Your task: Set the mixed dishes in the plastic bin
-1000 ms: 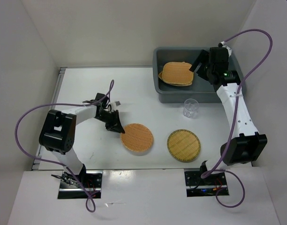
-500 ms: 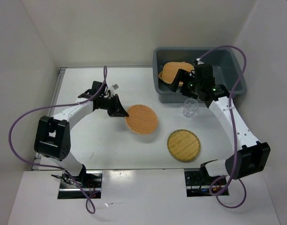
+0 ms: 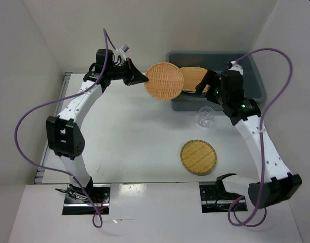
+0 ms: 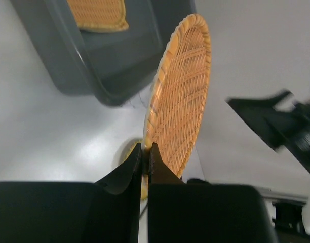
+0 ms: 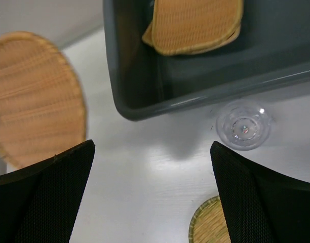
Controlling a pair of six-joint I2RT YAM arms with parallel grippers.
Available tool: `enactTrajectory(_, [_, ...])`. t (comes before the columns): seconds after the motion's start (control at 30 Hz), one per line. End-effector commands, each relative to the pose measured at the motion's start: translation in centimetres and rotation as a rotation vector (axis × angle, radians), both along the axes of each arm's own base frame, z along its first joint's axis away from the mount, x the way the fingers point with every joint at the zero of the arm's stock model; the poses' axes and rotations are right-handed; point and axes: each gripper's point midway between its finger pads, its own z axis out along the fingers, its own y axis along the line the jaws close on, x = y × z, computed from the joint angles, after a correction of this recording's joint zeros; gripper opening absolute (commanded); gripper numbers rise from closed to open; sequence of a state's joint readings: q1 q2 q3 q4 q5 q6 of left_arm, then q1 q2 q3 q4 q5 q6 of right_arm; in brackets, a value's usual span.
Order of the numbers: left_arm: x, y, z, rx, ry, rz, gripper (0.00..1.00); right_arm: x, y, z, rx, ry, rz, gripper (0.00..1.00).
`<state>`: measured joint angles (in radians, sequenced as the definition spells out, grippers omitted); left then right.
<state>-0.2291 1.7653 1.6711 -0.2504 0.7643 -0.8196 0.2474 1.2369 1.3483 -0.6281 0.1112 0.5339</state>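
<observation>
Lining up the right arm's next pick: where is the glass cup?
Top view, right side: the glass cup stands on the table just outside the plastic bin's near wall, beyond the yellow round plate.

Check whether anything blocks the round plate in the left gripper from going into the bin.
Nothing visible blocks it. The round plate, pinched by the left gripper, hangs at the bin's left rim. The open right gripper hovers over the bin's near wall just beside the plate and might crowd the drop.
</observation>
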Motion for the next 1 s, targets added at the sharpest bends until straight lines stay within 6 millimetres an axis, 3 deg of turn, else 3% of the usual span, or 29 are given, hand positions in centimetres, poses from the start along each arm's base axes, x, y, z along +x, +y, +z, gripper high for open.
enactTrajectory(0.0, [3.7,-2.1,-1.6,-0.021,0.034,-0.005,0.0,-1.7,-4.4,8.3,0.012,-0.252,-0.208,1.0])
enactTrajectory(0.07, [5.1,-3.4,-1.6,-0.024,0.029,-0.011,0.0,-2.0,-5.7,8.6,-0.006,-0.253,-0.241,1.0])
enactTrajectory(0.1, [6.0,-5.1,-1.4,-0.026,0.02,-0.036,0.0,-2.6,-5.8,8.5,-0.021,-0.245,-0.236,1.0])
enactTrajectory(0.17, [7.4,-6.5,-1.6,-0.017,0.008,-0.029,0.0,-3.2,-6.0,8.3,-0.034,-0.233,-0.232,1.0])
enactTrajectory(0.2, [8.4,-7.4,-4.0,0.0,0.045,-0.028,0.0,-3.8,-6.1,8.0,-0.035,-0.229,-0.232,1.0])
enactTrajectory(0.23, [8.7,-8.7,-2.0,-0.015,-0.011,-0.041,0.0,-4.2,-6.2,7.5,-0.04,-0.216,-0.231,1.0])
enactTrajectory(0.27, [9.2,-9.4,-2.0,-0.025,-0.014,-0.038,0.0,-4.4,-6.5,7.4,-0.041,-0.215,-0.24,1.0])
enactTrajectory(0.3, [10.2,-9.9,-3.9,-0.024,0.025,-0.033,0.0,-4.8,-6.6,6.6,-0.047,-0.195,-0.239,1.0])
enactTrajectory(0.33, [10.3,-10.9,-3.8,-0.031,0.017,-0.038,0.0,-5.3,-6.5,6.3,-0.044,-0.19,-0.229,1.0])
enactTrajectory(0.37, [10.4,-11.8,-2.0,-0.05,-0.023,-0.042,0.0,-5.5,-6.5,6.2,-0.036,-0.19,-0.233,1.0])
enactTrajectory(0.4, [11.1,-12.1,-3.4,-0.055,0.006,-0.036,0.0,-5.5,-6.5,5.4,-0.041,-0.172,-0.232,1.0])
enactTrajectory(0.47, [11.3,-12.9,-3.7,-0.072,0.017,-0.031,0.0,-5.8,-6.4,4.5,-0.045,-0.148,-0.223,1.0])
enactTrajectory(0.5, [11.0,-13.7,-4.2,-0.079,0.03,-0.049,0.0,-5.8,-6.2,3.3,-0.057,-0.122,-0.205,1.0])
enactTrajectory(0.57, [11.0,-13.7,-4.8,-0.074,0.043,-0.049,0.0,-5.3,-6.1,3.0,-0.053,-0.135,-0.205,1.0])
enactTrajectory(0.63, [10.2,-13.6,-4.1,-0.082,0.039,-0.069,0.0,-4.5,-6.4,1.3,-0.084,-0.109,-0.202,1.0])
enactTrajectory(0.67, [10.0,-13.5,-5.5,-0.068,0.074,-0.068,0.0,-3.5,-5.8,1.0,-0.072,-0.116,-0.183,0.98])
enactTrajectory(0.7, [9.3,-13.4,-3.7,-0.094,0.044,-0.082,0.0,-2.9,-5.8,0.4,-0.075,-0.109,-0.174,0.97])
enactTrajectory(0.87, [6.5,-12.9,-3.3,-0.115,0.086,-0.135,0.0,0.8,-5.6,-1.1,-0.019,-0.103,-0.13,0.82])
enactTrajectory(0.9, [6.0,-12.7,-2.1,-0.124,0.062,-0.137,0.0,1.8,-5.2,-1.2,0.003,-0.107,-0.1,0.8])
enactTrajectory(0.93, [5.6,-12.6,-3.4,-0.112,0.095,-0.135,0.0,2.3,-5.3,-1.4,0.017,-0.106,-0.088,0.79])
enactTrajectory(0.97, [5.2,-12.5,-3.2,-0.116,0.092,-0.146,0.0,2.9,-5.3,-1.3,0.045,-0.109,-0.082,0.75])
